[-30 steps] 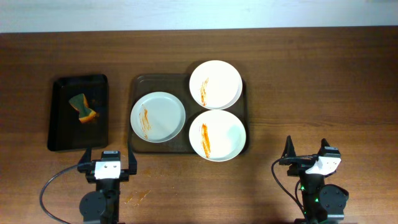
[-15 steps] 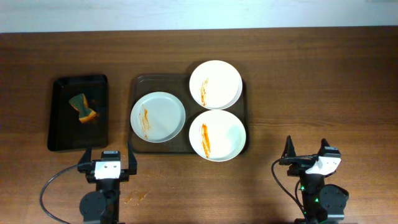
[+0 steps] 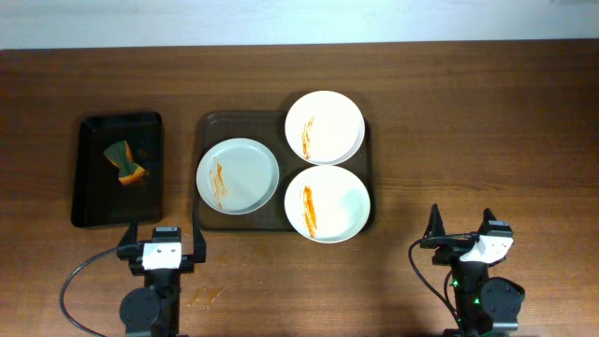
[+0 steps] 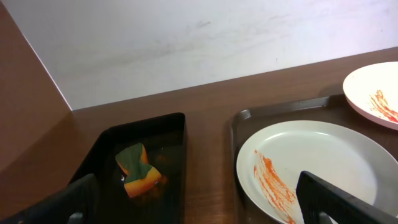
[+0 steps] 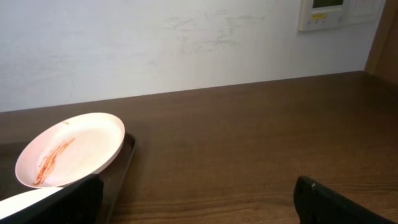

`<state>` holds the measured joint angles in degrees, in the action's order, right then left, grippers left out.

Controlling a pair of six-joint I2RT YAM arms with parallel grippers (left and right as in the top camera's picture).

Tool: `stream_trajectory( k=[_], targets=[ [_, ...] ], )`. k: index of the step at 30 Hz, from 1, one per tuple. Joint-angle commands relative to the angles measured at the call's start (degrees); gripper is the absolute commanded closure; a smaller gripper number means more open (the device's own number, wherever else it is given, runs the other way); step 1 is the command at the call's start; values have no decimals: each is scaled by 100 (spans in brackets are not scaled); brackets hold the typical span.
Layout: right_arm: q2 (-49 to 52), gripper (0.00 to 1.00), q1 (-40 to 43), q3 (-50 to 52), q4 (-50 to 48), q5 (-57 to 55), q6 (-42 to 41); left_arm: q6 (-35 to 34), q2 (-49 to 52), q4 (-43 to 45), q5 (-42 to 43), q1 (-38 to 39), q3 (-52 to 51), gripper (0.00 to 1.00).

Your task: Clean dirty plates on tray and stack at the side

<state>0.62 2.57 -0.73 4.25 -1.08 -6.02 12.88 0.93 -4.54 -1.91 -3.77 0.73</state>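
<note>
- Looking down from overhead, three plates lie on the tray [image 3: 208,126]: the left plate [image 3: 237,176], the far right plate [image 3: 324,127] and the near right plate [image 3: 328,203]. Each carries an orange-red streak, and the two right ones touch or overlap slightly.
- Just left of the tray is a black tray [image 3: 94,201] holding a sponge [image 3: 124,162].
- The left claw [image 3: 163,229] and right claw [image 3: 460,220] hang at the near edge of the worktop [image 3: 468,112], well apart from the plates. Both are released, spread wide and empty.
- No plate is stacked at the side, so cleaning looks not yet begun. The opening step is probably fetching the sponge.
- From the left wrist, the sponge [image 4: 138,171] sits ahead to the left in the black tray, with the left plate [image 4: 317,174] ahead to the right. The next move likely calls for this arm to reach far and left, then close on the sponge.
- From the right wrist, the far right plate [image 5: 71,149] shows to the left, resting on the tray's rim. The right arm could steady or lift a plate for wiping.
</note>
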Motion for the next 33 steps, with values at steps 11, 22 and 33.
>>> stream_trajectory(
  k=[11,22,33],
  targets=[
    [-42,2,-31,39,-1078,688,-597,90,-59,236,-275,-24,-20,1],
    [1840,2,-31,-1971,-1174,1596,-776,92,1432,1502,874,-24,1440,1],
    [6063,2,-31,-5036,640,2962,-297,94,7361,-1515,2046,-26,6763,1]
  ],
)
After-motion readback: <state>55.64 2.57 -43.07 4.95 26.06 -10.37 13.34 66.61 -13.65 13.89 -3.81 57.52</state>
